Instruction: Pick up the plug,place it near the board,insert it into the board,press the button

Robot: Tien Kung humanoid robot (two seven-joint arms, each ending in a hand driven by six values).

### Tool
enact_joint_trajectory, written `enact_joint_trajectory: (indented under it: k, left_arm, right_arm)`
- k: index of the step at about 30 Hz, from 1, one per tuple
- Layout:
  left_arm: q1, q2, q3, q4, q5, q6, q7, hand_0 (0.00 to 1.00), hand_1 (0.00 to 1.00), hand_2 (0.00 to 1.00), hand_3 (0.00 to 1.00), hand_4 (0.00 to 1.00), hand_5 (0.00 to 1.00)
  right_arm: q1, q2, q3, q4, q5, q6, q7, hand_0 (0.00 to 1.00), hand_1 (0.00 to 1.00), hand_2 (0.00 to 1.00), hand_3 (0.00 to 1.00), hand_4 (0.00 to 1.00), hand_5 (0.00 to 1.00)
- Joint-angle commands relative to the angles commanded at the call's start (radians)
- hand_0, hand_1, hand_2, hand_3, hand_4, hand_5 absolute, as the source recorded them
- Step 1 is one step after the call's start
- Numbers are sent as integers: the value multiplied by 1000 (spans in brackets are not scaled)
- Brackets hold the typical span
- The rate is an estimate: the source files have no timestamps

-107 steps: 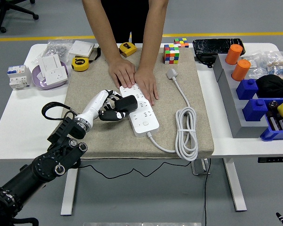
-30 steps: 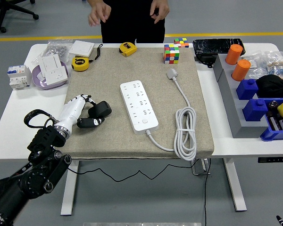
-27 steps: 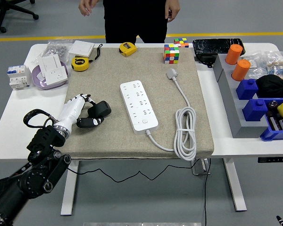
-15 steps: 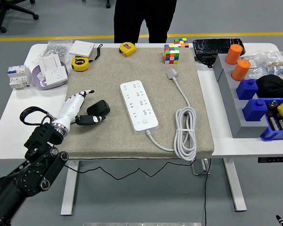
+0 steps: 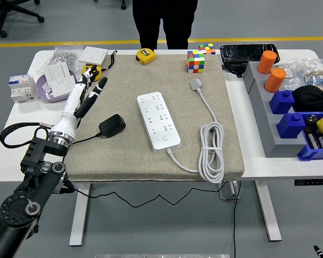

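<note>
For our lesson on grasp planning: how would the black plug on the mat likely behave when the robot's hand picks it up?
The black plug looks like a compact, rigid block, so it should probably hold its shape. Its thin cable trails left off the mat, so it may tug or swing. The left hand hovers open.

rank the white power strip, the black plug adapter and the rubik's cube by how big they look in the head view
1. White power strip, clearly largest.
2. and 3. Black plug adapter and multicoloured rubik's cube look alike in size; the cube sits farther from the camera, so no ranking between them.
</note>
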Motion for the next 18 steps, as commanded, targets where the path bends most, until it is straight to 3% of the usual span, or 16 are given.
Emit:
enact_joint_trajectory:
  k: [4, 5, 10, 11, 16, 17, 18]
  left_arm:
    - [57, 0, -64, -78, -156, -45, -17, 998, 998, 998, 998, 998, 998]
    - [70, 0, -76, -93, -201, -55, -20, 924, 988, 996, 998, 998, 998]
    - [123, 0, -136, -139, -410, -92, -10, 924, 988, 996, 998, 998, 998]
    - [135, 0, -149, -149, -462, -101, -7, 684, 774, 809, 996, 998, 998]
    - [181, 0, -192, -180, -667, -126, 2, 684, 774, 809, 996, 998, 998]
    - [189, 0, -199, -185, -713, -131, 4, 628, 722, 729, 796, 998, 998]
    - [194, 0, -204, -188, -752, -133, 5, 628, 722, 729, 796, 998, 998]
  right_arm:
    - [-3, 3, 0, 0, 3, 2, 0, 760, 766, 751, 794, 998, 942]
    - [-3, 4, 1, 0, 2, 2, 0, 762, 765, 750, 794, 998, 943]
    - [-4, 6, -5, 0, 9, 7, -1, 762, 765, 750, 794, 998, 943]
    - [-3, 6, -9, 0, 12, 9, -1, 756, 743, 726, 793, 998, 943]
    - [-1, 4, -9, 0, 8, 10, 0, 756, 743, 726, 793, 998, 943]
    - [-1, 3, -7, 0, 6, 9, 0, 763, 741, 723, 793, 998, 943]
    - [-1, 3, -5, 0, 5, 9, 0, 763, 741, 723, 793, 998, 943]
